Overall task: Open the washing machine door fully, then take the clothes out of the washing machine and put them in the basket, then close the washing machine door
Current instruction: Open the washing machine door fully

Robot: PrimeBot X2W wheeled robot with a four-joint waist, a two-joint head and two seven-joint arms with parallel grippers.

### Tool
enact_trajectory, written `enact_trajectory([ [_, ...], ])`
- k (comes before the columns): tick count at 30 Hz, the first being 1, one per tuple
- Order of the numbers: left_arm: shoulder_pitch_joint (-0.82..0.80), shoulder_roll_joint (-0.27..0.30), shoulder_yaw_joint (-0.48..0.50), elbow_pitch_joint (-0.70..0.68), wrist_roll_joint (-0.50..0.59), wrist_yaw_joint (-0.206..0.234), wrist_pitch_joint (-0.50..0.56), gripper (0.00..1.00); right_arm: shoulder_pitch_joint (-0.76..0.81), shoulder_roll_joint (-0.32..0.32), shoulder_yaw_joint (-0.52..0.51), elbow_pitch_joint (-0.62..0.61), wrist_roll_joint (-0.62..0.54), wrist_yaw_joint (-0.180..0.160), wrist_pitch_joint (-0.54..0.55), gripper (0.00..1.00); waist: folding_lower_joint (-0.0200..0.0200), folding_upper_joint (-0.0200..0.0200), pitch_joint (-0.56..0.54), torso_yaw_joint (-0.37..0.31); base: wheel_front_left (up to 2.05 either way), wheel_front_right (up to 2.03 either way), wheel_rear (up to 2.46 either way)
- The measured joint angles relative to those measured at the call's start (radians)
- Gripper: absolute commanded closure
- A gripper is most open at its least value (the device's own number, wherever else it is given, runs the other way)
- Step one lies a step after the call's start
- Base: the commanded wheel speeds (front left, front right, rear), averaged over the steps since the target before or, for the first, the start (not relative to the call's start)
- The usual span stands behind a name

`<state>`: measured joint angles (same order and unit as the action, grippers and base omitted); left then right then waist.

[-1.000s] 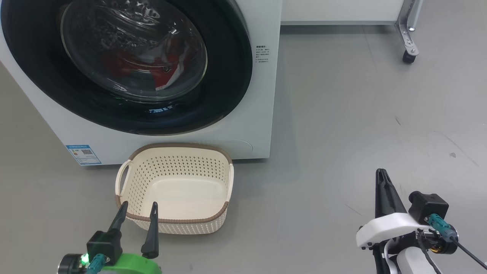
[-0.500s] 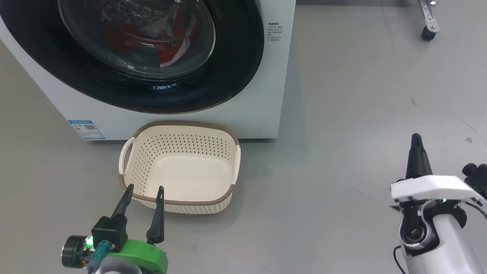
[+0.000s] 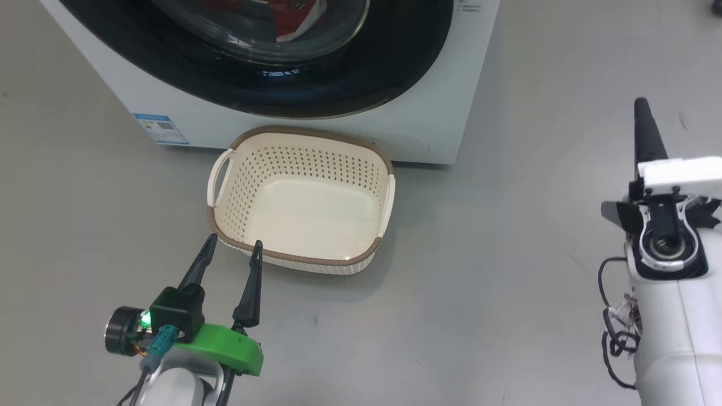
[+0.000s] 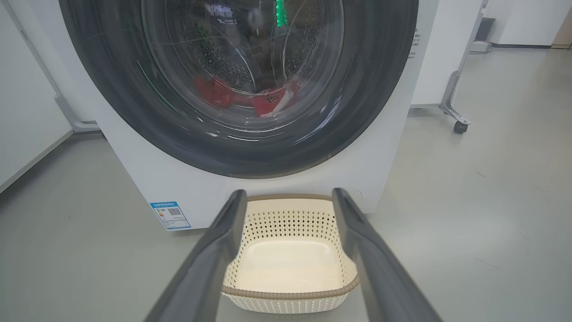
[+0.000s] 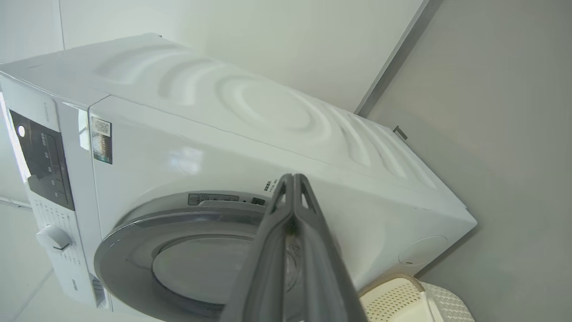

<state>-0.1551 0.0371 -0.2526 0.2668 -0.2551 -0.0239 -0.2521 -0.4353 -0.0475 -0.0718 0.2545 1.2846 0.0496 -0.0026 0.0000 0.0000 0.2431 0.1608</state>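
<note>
Grey floor (image 3: pixel 507 254) carries the whole scene, and over it the right gripper (image 3: pixel 641 110) has just finished pinching its two dark fingers together on nothing; a second ago they were slightly parted. Its arm has also lifted and rolled. The right wrist view now looks along the closed fingers at the washing machine door (image 5: pixel 125 237) from one side, well apart from it. The left gripper (image 3: pixel 234 241) stays spread wide with nothing between its fingers, its tips at the near rim of the basket (image 3: pixel 307 130). That basket sits empty just in front of the washing machine (image 3: pixel 186 121), below the door, and has not shifted. The machine's slide up the head view comes from the camera tipping down, not from the machine moving. The door is slightly ajar, and the clothes (image 4: pixel 214 91) lie red behind its glass at the bottom of the drum. My reading is that closed fingers serve as a hook for the door's edge, so the opening step is only being set up, with the unloading and the closing still ahead
</note>
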Motion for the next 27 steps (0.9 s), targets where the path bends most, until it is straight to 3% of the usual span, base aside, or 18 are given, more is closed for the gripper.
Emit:
enact_trajectory([
  [13,-0.047,-0.001,-0.041,-0.007,-0.017,-0.003,0.000,0.00,-0.266,-0.041,-0.044,0.045,0.107,-0.063,0.150,1.00,0.0000,0.0000,0.099,0.094,0.00,0.00,0.00],
  [27,-0.092,-0.004,-0.070,-0.018,-0.033,0.001,0.000,0.00,-0.469,-0.069,-0.053,0.106,0.159,-0.115,0.225,1.00,0.0001,0.0000,0.195,0.157,0.00,0.00,0.00],
])
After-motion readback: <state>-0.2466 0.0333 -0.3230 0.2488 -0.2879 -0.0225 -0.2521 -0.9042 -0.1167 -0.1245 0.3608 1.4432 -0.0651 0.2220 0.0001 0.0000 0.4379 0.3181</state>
